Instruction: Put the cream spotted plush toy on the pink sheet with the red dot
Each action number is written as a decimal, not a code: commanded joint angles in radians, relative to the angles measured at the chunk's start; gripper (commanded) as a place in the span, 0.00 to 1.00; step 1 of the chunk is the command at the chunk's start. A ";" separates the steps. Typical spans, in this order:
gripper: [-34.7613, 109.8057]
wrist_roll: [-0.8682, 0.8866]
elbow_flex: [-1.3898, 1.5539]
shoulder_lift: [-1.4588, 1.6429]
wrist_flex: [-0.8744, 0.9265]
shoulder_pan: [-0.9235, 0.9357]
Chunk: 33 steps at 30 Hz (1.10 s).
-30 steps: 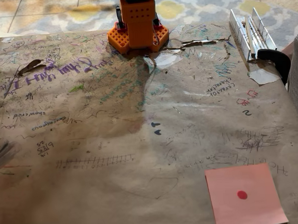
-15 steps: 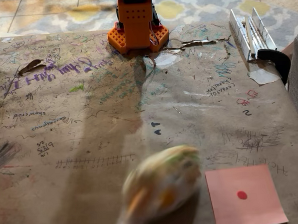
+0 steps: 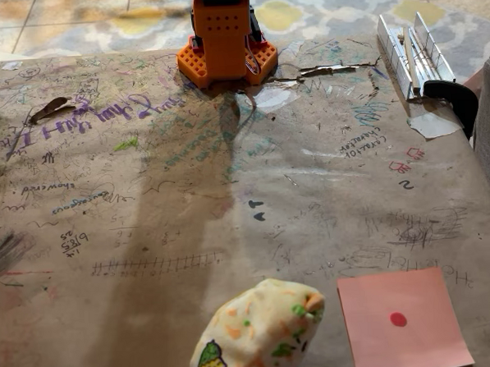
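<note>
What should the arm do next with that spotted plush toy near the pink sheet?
Probably reach down toward the cream spotted plush toy to grasp it. It lies on the table just left of the pink sheet with the red dot in the fixed view, not on it, and nothing is holding it.

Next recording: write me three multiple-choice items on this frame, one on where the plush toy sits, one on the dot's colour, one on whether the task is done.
1. Where is the cream spotted plush toy relative to the pink sheet in the fixed view?
A. On top of it
B. Just left of it
C. Far behind it, by the arm base

2. What colour is the dot at the sheet's centre?
A. Red
B. Blue
C. Green

3. What is the state of the sheet?
A. Covered by the toy
B. Folded in half
C. Flat and bare, nothing on it

Answers: 1 B, the toy rests on the scribbled brown table cover beside the sheet's left edge. 2 A, the dot is plainly red. 3 C, the whole square shows.
</note>
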 commanded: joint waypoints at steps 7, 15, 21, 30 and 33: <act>0.24 0.594 -0.003 0.012 0.295 0.055; 0.24 1.401 -0.003 0.012 0.716 0.069; 0.24 1.697 -0.003 0.012 1.031 0.020; 0.24 1.776 -0.003 0.012 1.088 0.061; 0.24 1.773 -0.003 0.012 1.088 0.058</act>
